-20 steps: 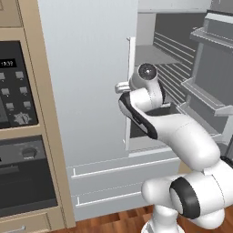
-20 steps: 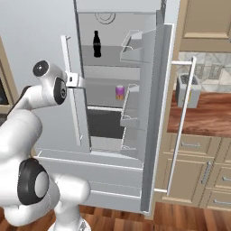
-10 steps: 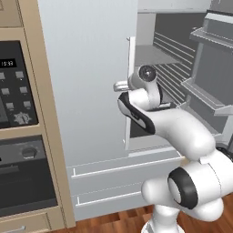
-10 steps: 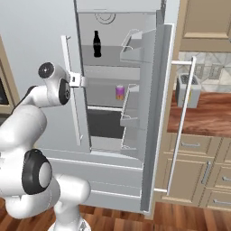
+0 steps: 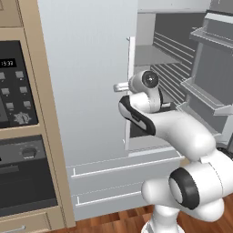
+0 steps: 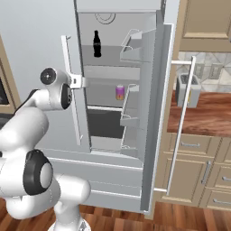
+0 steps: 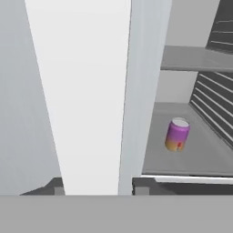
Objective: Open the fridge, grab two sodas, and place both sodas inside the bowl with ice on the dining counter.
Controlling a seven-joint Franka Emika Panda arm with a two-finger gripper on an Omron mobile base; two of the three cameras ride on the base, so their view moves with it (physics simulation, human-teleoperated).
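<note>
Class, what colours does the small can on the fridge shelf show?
The can is purple, shading to orange-yellow, with a pale top; clearest in the hand view.

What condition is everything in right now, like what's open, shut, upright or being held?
Fridge: right door swung wide open, left door closed.
Left door handle: between the end effector's open fingers, not gripped.
End effector: open around the left door handle.
Dark bottle: upright on the upper shelf.
Purple can: upright on the middle shelf.
Fridge drawers: closed.
</note>
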